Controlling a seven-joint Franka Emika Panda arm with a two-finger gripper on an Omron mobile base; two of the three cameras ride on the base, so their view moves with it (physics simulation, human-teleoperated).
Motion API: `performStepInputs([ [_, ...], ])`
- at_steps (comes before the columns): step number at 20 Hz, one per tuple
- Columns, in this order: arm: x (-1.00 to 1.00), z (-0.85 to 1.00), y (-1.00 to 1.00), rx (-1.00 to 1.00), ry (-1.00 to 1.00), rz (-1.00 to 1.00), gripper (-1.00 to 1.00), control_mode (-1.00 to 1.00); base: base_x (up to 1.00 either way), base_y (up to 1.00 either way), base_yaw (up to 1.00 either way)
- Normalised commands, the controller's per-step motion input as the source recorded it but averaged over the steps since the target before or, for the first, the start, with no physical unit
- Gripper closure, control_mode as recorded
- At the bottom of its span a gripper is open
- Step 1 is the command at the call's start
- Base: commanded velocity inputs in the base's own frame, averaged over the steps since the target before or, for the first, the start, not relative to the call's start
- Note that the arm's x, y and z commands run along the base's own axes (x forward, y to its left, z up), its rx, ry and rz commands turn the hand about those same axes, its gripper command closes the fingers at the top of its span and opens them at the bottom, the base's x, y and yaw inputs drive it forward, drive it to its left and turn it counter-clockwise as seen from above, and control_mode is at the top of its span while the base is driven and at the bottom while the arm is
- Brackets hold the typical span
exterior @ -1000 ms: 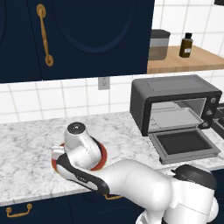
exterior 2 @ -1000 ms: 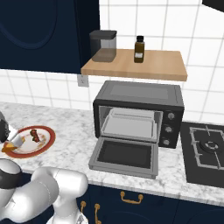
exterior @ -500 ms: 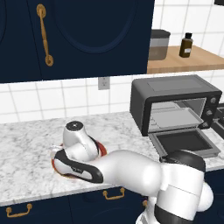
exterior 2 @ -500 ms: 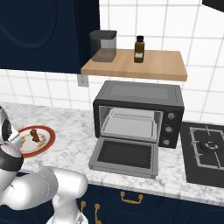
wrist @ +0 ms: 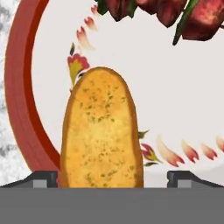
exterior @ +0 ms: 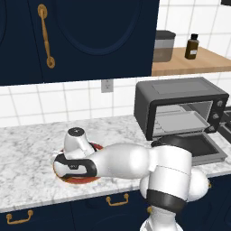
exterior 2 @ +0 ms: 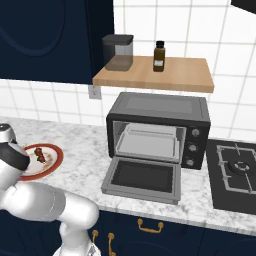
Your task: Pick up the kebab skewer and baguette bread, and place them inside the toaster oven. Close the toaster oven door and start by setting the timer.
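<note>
The claw is low over the red-rimmed plate on the marble desk, its jaws spread wide with one tip on either side of the baguette bread, not touching it. The bread lies flat on the plate, the kebab skewer just beyond it. Well to the right stands the toaster oven, its door folded down open onto the desk.

baguette bread: golden-orange, green-flecked | kebab skewer: dark red chunks, green bits | plate: white, red rim, red-orange floral motif | tabletop: grey-white marble | toaster oven: dark grey | cabinets: navy, gold handles
</note>
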Motion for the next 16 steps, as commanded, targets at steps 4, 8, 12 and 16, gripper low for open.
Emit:
performStepInputs([
  [4, 0.15, -0.23, 0.33, 0.00, 0.04, 0.00, -1.00, -1.00, 0.00, 0.00, 0.00],
  [8, 0.18, -0.10, 0.29, 0.00, 0.03, 0.00, -1.00, -1.00, 0.00, 0.00, 0.00],
  [12, 0.00, -0.19, 0.04, 0.00, 0.06, -0.02, 1.00, -1.00, 0.00, 0.00, 0.00],
  [16, -0.06, -0.09, -0.17, 0.00, 0.03, -0.02, 1.00, -1.00, 0.00, 0.00, 0.00],
])
